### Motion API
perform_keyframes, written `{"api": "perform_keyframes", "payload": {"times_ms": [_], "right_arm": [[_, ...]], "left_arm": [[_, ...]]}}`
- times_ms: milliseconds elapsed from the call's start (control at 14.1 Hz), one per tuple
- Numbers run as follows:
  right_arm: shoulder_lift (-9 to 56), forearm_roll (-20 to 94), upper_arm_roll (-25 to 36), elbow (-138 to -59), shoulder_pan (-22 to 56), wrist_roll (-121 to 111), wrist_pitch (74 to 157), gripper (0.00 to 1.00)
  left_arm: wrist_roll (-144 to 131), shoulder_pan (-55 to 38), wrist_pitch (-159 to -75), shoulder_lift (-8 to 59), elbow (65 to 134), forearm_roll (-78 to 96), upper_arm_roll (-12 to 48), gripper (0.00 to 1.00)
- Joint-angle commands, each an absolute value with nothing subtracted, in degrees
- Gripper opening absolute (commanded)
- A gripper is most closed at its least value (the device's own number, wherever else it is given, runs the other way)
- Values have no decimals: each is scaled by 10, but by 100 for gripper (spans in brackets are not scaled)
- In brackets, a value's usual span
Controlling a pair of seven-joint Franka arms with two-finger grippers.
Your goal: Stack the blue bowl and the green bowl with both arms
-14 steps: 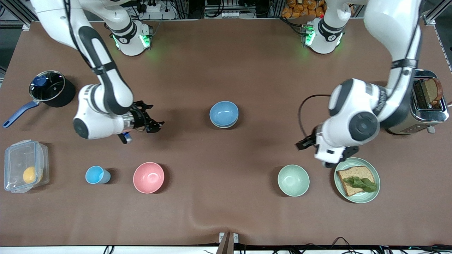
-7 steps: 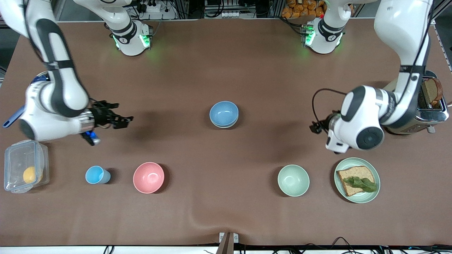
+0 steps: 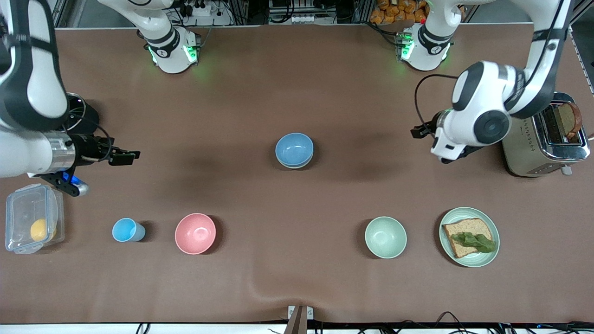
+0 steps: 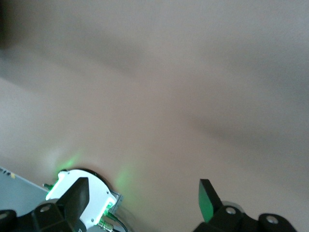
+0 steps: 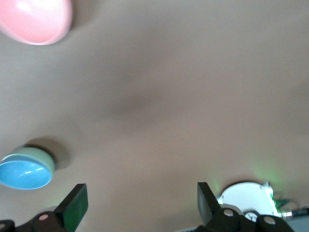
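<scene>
Two arms are up and off to the table's ends, and I see wide bare brown table [image 3: 297, 79] between them. My right gripper [image 3: 124, 157] hangs over the cloth near the pot [image 3: 76, 121] at the right arm's end, fingers spread apart and empty. My left gripper [image 3: 420, 131] hovers beside the toaster [image 3: 545, 139] at the left arm's end; its wrist view shows the fingers [image 4: 206, 199] parted with nothing between them.

The blue bowl [image 3: 294, 149] sits mid-table, nested in the green bowl [image 5: 42, 155], whose pale rim shows under it in the right wrist view. Open cloth surrounds the stack on every side, and it stands well apart from both grippers.

Nearer the front camera runs a row, each piece apart from the next: a clear lidded box [image 3: 31, 218] holding a yellow fruit [image 3: 39, 229], a small light-blue cup [image 3: 126, 230], an empty pink bowl [image 3: 195, 233], an empty mint bowl [image 3: 385, 237], and a mint plate [image 3: 491, 256] carrying a slice of bread [image 3: 464, 232] topped with a green leaf [image 3: 473, 240]. A toast slice [image 3: 567, 118] stands in the toaster's slot. The strip along the near edge is bare.
</scene>
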State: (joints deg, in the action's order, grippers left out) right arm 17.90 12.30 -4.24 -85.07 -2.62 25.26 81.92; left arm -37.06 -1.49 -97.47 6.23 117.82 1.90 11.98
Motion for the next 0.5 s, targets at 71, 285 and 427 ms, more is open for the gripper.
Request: {"api": "perform_keyframes", "payload": {"times_ms": [71,285,427], "right_arm": [[147,94,-42,-812,-18,237,875,100],[131,46,-35,-763,-18,150,884,100],[127,28,-39,-744,-22,128,879,100]], "left_arm": [[-329,-3,-1023,16,1191,25,103,100],[-247,-5,-1057,3,1161,21,74,100],[-160,-7,-1086,4,1146,21,38,100]]}}
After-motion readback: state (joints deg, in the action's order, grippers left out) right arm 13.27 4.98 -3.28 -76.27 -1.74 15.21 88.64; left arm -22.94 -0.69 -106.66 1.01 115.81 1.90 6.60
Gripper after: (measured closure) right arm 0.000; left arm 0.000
